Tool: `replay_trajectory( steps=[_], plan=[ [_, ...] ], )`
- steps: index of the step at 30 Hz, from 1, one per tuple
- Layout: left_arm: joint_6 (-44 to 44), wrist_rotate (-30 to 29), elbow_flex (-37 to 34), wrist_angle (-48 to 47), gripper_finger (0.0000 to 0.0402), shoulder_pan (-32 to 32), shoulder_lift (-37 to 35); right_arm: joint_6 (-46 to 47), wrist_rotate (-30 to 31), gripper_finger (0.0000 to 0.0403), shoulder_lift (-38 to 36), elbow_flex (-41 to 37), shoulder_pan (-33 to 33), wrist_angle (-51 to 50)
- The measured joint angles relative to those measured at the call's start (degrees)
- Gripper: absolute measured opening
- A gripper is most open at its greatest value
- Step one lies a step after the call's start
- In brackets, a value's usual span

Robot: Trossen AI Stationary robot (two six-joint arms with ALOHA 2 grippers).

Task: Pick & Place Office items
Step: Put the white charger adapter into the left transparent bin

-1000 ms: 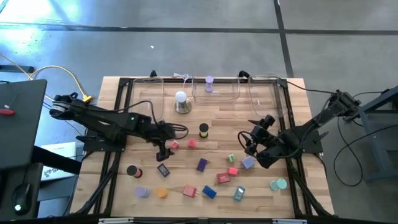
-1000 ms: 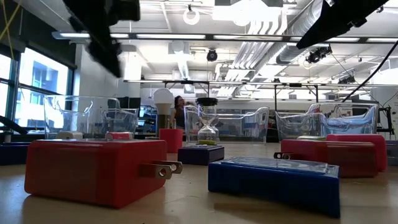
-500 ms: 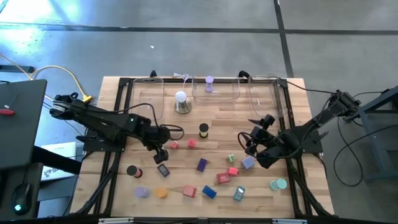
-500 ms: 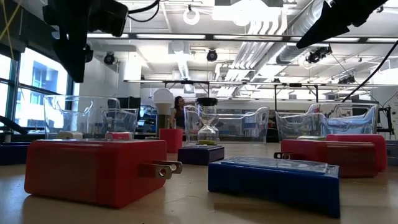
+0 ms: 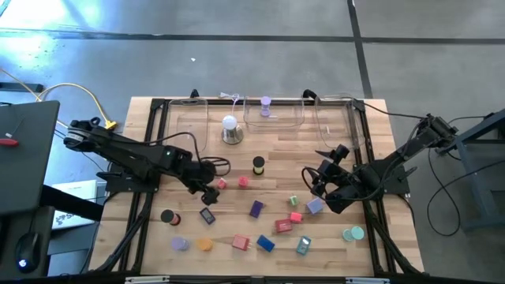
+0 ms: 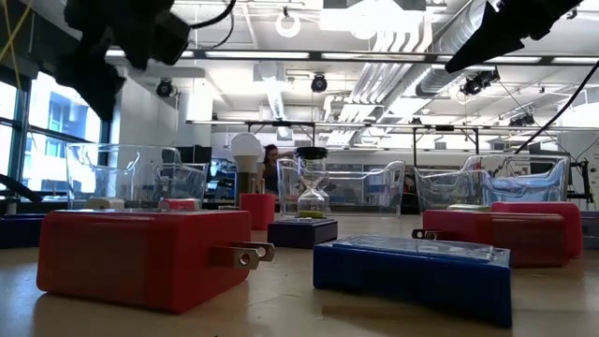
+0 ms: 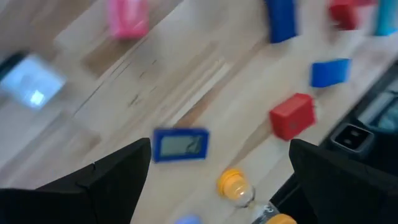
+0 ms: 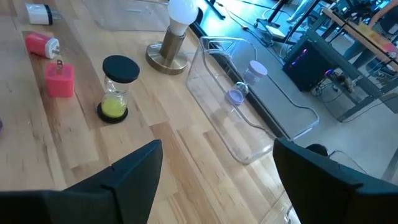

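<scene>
The office items lie scattered on the wooden table (image 5: 276, 154). My left gripper (image 5: 209, 195) hangs open, pointing steeply down, just far of a flat dark-blue piece (image 5: 207, 214). The left wrist view shows that piece (image 7: 180, 144) on the wood between the fingers, with an orange roll (image 7: 231, 183), a red block (image 7: 292, 116) and a blue block (image 7: 329, 71) nearby. My right gripper (image 5: 313, 180) waits open above the table's right half, facing a black-capped yellow roll (image 8: 116, 87) and two pink blocks (image 8: 59, 78).
A white dome on a metal base (image 5: 230, 128) stands at the far left-centre. Clear trays (image 5: 274, 114) line the far edge, one holding a lilac roll (image 5: 266, 106). More blocks and rolls lie along the near edge, among them a red one (image 5: 241, 242) and a teal one (image 5: 354, 233).
My left gripper has rolled about its own pointing line by a good part of a quarter turn, staying open and hanging over the same spot near the dark-blue piece. No item has moved.
</scene>
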Motion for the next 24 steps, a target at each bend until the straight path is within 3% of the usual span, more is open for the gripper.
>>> replay_trajectory(
  steps=[7, 16, 21, 24],
  plan=[
    [-6.3, -2.0, 0.0, -6.4, 0.0373, 0.1, 3.8, -0.8, -0.4, 0.0295, 0.0, 0.0, 0.0, -0.2],
    [-10.7, -2.2, 0.0, -6.6, 0.0373, 1.4, 10.8, -1.5, -0.4, 0.0295, 0.0, 0.0, 0.0, -0.2],
    [-5.6, -0.2, 0.0, -6.1, 0.0373, 3.4, 11.7, -1.5, -0.4, 0.0295, 0.0, 0.0, 0.0, -0.2],
    [-7.1, -0.3, 0.0, -6.2, 0.0373, 4.3, 11.7, -1.5, -0.4, 0.0295, 0.0, 0.0, 0.0, -0.2]
  ],
)
